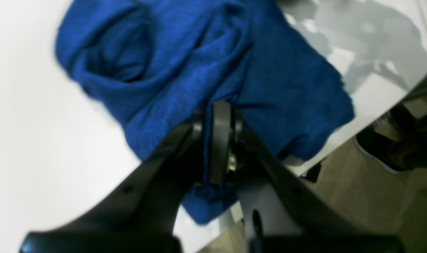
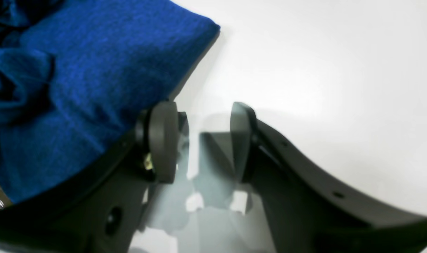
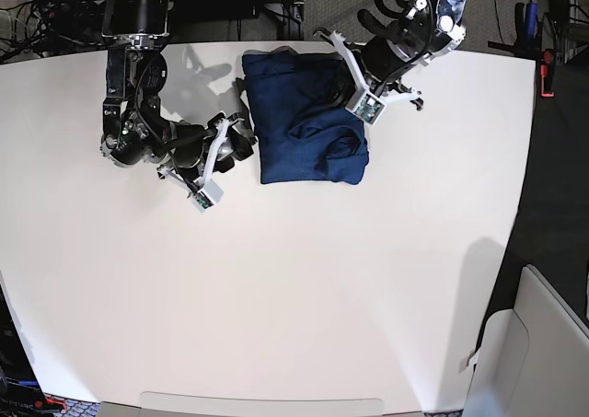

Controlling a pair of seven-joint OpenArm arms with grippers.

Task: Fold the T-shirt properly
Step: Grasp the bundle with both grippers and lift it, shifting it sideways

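At the white table's (image 3: 276, 279) far edge, my dark blue knit long-sleeved T-shirt (image 3: 308, 118) lies bunched.
Left wrist view: my left gripper (image 1: 218, 112) is clenched on a fold of the T-shirt (image 1: 185, 70). Right wrist view: my right gripper (image 2: 203, 140) gapes, released, beside the cloth (image 2: 94, 70).

A broad white table (image 3: 294, 279) is carrying the scene, its glossy top reflecting light and shadows. The T-shirt (image 3: 308, 118), a dark blue bundle folded into a rough rectangle with rumpled creases, is lying directly on it near the far edge. The garment's one corner is reaching the table's edge.
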